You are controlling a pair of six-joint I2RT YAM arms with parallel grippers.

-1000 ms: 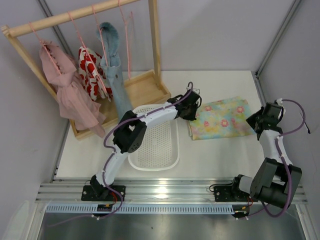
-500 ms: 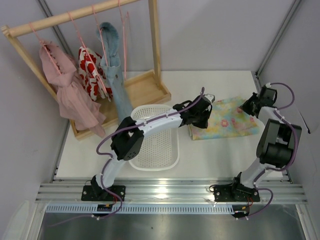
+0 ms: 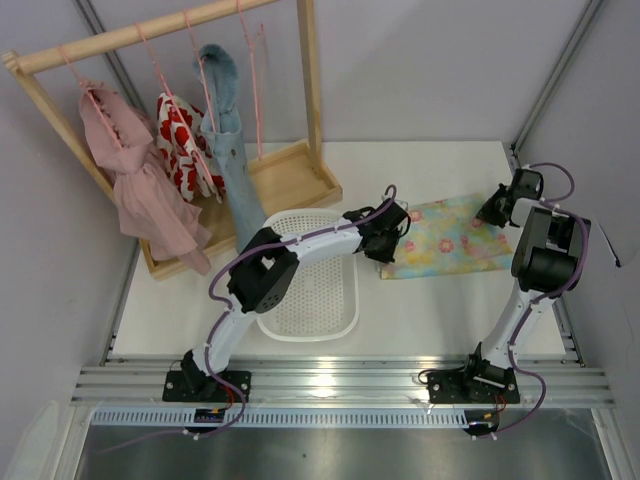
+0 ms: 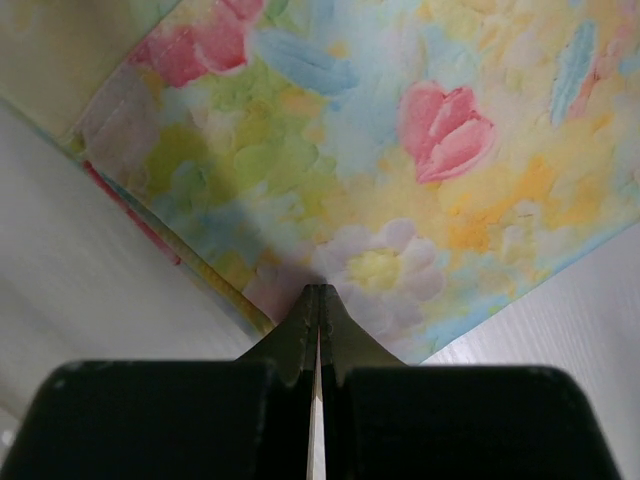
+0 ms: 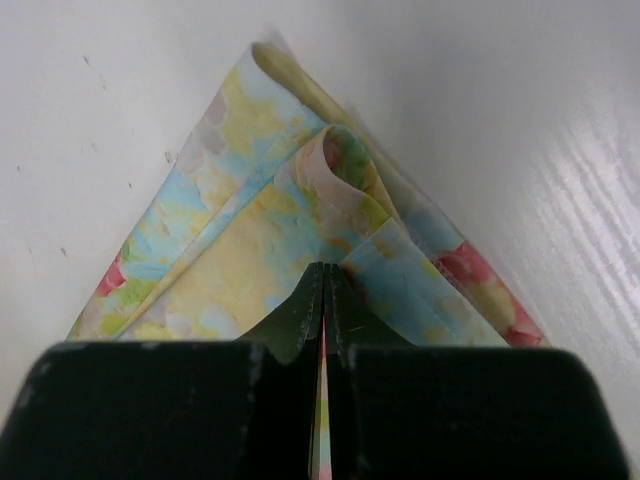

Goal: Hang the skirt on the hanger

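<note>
The skirt [image 3: 450, 238], pale yellow and turquoise with pink flowers, lies flat on the white table right of centre. My left gripper [image 3: 385, 243] is shut, its tips resting on the skirt [image 4: 400, 180] close to the left edge, with no cloth seen pinched between them [image 4: 321, 290]. My right gripper [image 3: 491, 211] is also shut, its tips [image 5: 325, 270] touching the skirt's far right corner [image 5: 250, 230], where the hem is folded over. An empty pink wire hanger [image 3: 254, 95] hangs at the right end of the wooden rack bar.
A white perforated basket [image 3: 310, 275] sits under the left arm. The wooden rack [image 3: 170, 28] at back left holds a pink garment [image 3: 140, 190], a red-and-white one [image 3: 180, 140] and a blue denim one [image 3: 230, 150] above its tray base [image 3: 295, 180]. Walls close in at the right.
The left gripper swung right, then came back down onto the skirt's left edge. The right gripper moved from beyond the skirt's right edge up to its far right corner. Both stayed shut.
</note>
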